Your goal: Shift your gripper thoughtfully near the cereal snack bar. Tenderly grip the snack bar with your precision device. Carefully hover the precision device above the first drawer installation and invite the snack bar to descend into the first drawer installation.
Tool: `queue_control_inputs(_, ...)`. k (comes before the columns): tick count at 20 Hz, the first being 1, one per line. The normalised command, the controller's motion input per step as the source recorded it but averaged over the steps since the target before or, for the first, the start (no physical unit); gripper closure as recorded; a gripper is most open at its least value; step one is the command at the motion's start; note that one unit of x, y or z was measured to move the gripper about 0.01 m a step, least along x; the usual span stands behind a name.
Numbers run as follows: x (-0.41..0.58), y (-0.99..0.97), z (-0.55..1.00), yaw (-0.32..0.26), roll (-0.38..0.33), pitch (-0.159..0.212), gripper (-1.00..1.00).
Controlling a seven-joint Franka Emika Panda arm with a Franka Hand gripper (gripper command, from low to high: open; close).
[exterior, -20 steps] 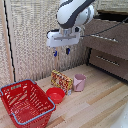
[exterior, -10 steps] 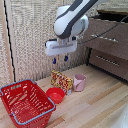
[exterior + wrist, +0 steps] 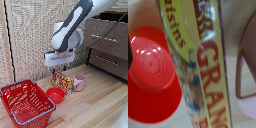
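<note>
Yellow-orange with red lettering and multicoloured print, the cereal snack bar [image 3: 61, 82] stands just below the gripper [image 3: 63, 68], whose jaws are open.

My arm [image 3: 75, 25] is bulky, glossy white with dark grey joint bands; its blocky white gripper [image 3: 64, 68] carries two short blue-tipped fingers [image 3: 66, 67].

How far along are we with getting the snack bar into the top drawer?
Done: the gripper hangs directly above the cereal snack bar, which stands on the table between the red bowl and pink cup. In hand: the approach; the wrist view shows the packet close below. Left: no grasp visible yet, then the lift and carry to the first drawer and the drop in.
</note>
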Motion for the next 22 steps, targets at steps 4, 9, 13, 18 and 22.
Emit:
queue_control_inputs(4,-0.011,0.27,-0.33,0.014,-0.147,0.056,-1.0)
queue_control_inputs(9,0.009,0.21,-0.02,0.0,-0.058,0.058,1.0)
queue_control_inputs(13,0.034,0.05,-0.02,0.007,-0.019,0.025,1.0)
queue_control_inputs(18,0.029,0.06,0.0,0.0,-0.033,0.029,1.0)
queue_control_inputs(22,0.028,0.03,0.0,0.0,-0.018,0.045,1.0)
